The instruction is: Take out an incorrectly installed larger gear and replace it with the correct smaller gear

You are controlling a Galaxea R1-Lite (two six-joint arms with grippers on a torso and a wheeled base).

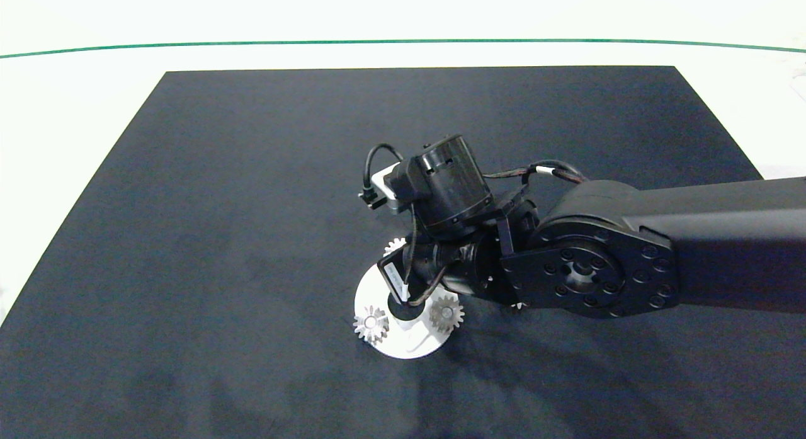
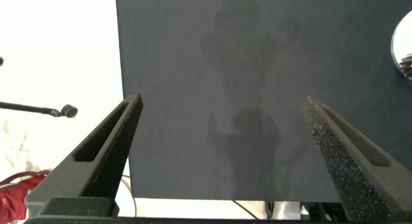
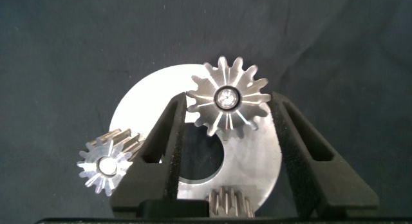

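I'm clenching right gripper [image 3: 225, 111] on gear [image 3: 226, 97] over plate [image 3: 138, 102], lining it up | left gripper [image 2: 222, 130] hanging released, idle.

A dark mat [image 1: 252, 237] lay over a white table [image 1: 82, 111], leaving a pale border on the far side and both flanks. A thin green line [image 1: 403, 41] curved across the white surface beyond the mat. Soft shadows mottled the mat under even overhead light.
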